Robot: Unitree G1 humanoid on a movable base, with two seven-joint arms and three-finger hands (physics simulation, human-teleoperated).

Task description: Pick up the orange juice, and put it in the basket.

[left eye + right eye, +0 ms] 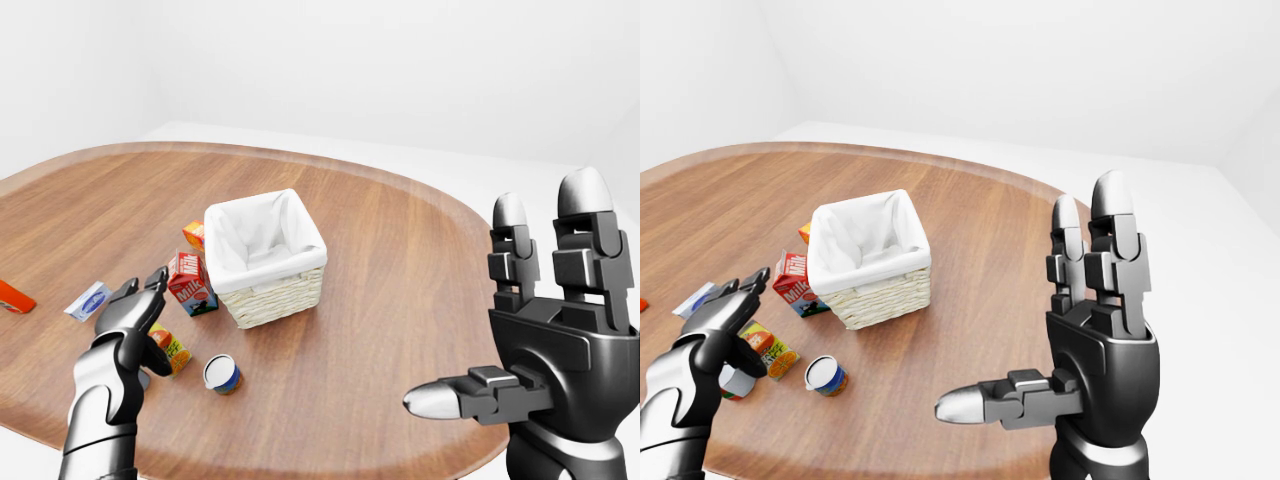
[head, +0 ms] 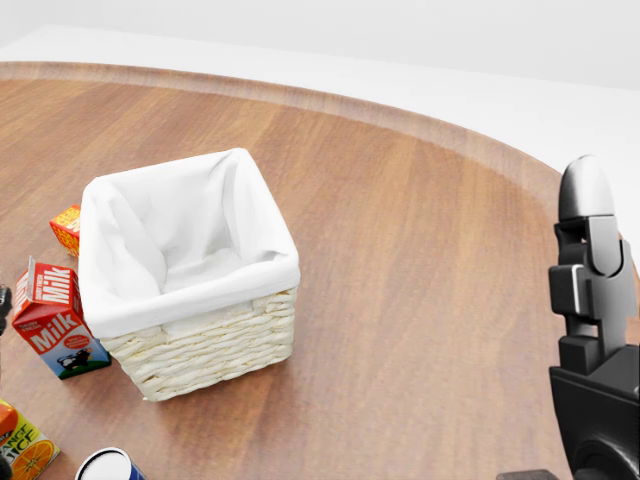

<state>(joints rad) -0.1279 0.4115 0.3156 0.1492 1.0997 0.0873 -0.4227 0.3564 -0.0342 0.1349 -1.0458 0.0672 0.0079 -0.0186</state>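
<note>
Orange juice [image 1: 771,352] lies on the wooden counter [image 1: 400,260] at the lower left of the right-eye view, a small carton printed with an orange slice, tipped at a slant. The left hand [image 1: 722,318] hangs directly over it with its fingers spread and closed on nothing; from these angles I cannot tell whether any finger touches the carton (the thumb overlaps its left end).

Toward the middle of the counter stands the basket [image 1: 266,257], pale wicker with a white cloth lining, upright, and nothing shows inside it. A red milk carton [image 1: 190,282] stands just beside the basket's left wall, between the basket and the juice. A smaller orange box [image 1: 194,234] peeks out at the basket's upper left corner, close against the wall. A round can [image 1: 222,374] with a white top and blue side sits near the juice, to its right in the left-eye view. Another small grey container [image 1: 737,381] shows partly under the left hand in the right-eye view. Farther left lie a flat pale packet [image 1: 88,300] and, at the picture's edge, a red-orange object [image 1: 14,296], only partly in view.

The right hand [image 1: 520,340] is raised at the lower right, well apart from everything, fingers straight up and thumb stuck out sideways, holding nothing.
</note>
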